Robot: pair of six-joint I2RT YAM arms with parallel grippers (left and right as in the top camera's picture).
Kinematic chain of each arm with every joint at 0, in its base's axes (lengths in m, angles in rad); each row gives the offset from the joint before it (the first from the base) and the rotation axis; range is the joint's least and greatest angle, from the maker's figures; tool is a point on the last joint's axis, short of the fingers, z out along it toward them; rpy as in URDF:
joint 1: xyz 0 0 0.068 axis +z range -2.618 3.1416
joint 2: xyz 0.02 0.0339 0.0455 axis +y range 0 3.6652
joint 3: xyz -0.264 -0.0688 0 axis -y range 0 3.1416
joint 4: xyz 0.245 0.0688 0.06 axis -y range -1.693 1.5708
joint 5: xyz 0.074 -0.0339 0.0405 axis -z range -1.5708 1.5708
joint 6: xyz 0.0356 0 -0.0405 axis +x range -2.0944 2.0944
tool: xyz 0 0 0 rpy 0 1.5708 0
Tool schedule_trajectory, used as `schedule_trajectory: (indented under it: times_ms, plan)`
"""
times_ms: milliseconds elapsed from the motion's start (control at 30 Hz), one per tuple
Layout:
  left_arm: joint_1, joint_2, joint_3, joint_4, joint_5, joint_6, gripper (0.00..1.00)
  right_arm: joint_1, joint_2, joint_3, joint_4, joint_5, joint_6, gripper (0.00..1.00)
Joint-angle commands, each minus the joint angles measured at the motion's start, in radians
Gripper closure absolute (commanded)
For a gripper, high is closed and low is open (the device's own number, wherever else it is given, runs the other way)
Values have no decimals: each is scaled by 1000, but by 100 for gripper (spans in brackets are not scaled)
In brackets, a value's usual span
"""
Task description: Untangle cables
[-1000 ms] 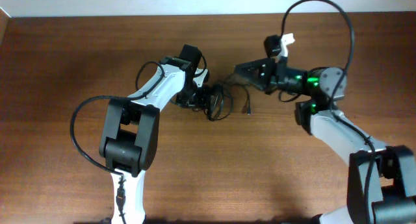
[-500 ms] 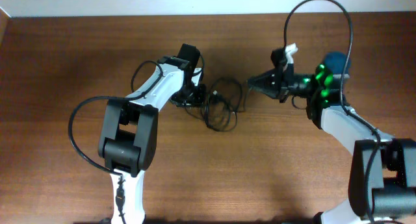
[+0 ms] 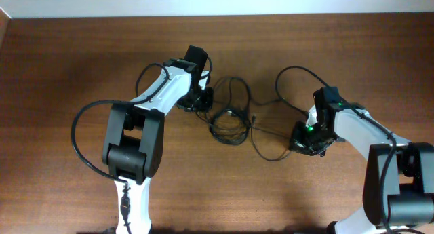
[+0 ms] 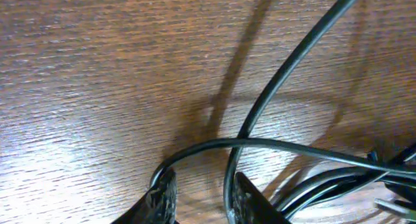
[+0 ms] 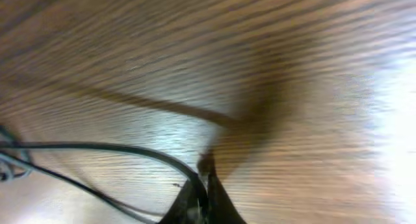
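The thin black cables lie in a loose tangle on the wooden table between my arms. One strand runs from the tangle to my right gripper, and the right arm's own cable loops up and round behind it. My left gripper sits at the tangle's upper left. In the left wrist view it is open, low over the wood. One cable runs down between the fingertips, close against the right finger. In the right wrist view my right gripper is shut on a thin cable.
The brown wooden table stretches to the left and along the front. A pale strip runs along the table's far edge. The thick black arm cable loops out beside the left arm base.
My right gripper has moved from beside the tangle down and to the right, drawing a cable strand out with it. The tangle has spread out looser. My left gripper has hardly moved.
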Motion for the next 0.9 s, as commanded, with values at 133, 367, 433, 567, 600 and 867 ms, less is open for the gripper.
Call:
schedule_trajectory:
  times_ms: [133, 367, 433, 567, 600, 867]
  plan:
    - [8, 19, -14, 8, -23, -10, 68, -7, 11, 209, -353, 196, -44, 77]
    - [8, 18, -10, 9, 13, -8, 80, -6, 12, 241, -399, 196, -65, 45]
    - [8, 16, 20, 0, 188, 139, 98, -6, 11, 241, -404, 185, -101, 45]
    - [8, -9, 51, -26, 333, 241, 99, 38, 11, 241, -401, 97, -218, 45]
    - [8, -9, 51, -27, 330, 241, 98, 55, 11, 241, -394, 82, -218, 43]
    - [7, -9, 51, -33, 275, 226, 64, 230, 12, 241, -164, -58, -164, 9]
